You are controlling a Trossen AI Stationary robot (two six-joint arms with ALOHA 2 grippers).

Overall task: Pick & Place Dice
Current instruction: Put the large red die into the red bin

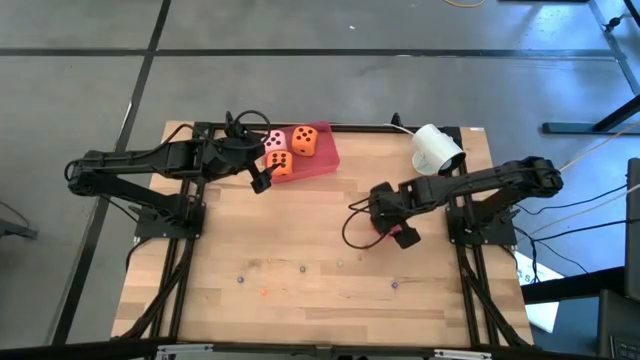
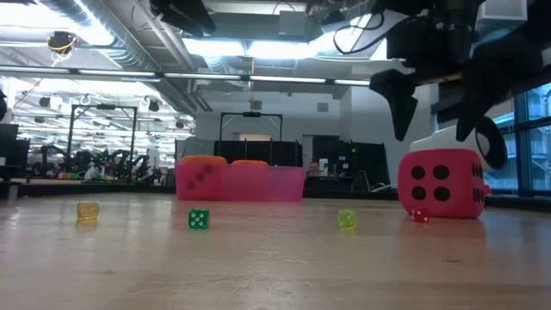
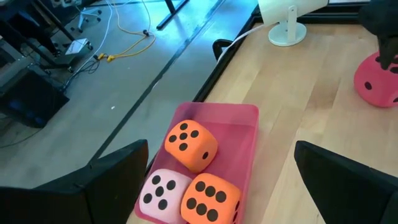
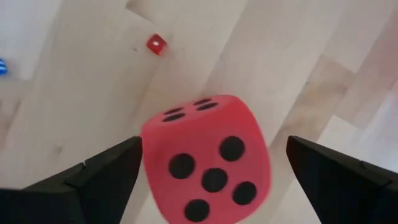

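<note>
A flat red tray [image 1: 322, 158] stands at the far middle-left of the table. In it lie a pink die [image 3: 163, 191] and two orange dice [image 3: 190, 144] [image 3: 210, 199], each resting on the tray floor. My left gripper [image 1: 262, 172] is open and empty, high above the tray's near-left end. The red die [image 2: 441, 183] rests on the table at the middle right; it also shows in the right wrist view [image 4: 208, 158]. My right gripper [image 2: 435, 120] is open and hangs just above the red die, pointing down, one finger to each side, apart from it.
A white cylindrical device on a stand [image 1: 437, 148] is at the far right, its cable running along the far edge. Tiny coloured dice lie on the near half of the table: yellow [image 2: 87, 209], green [image 2: 199, 219], yellow-green [image 2: 346, 220], and a red one [image 2: 419, 215] beside the red die.
</note>
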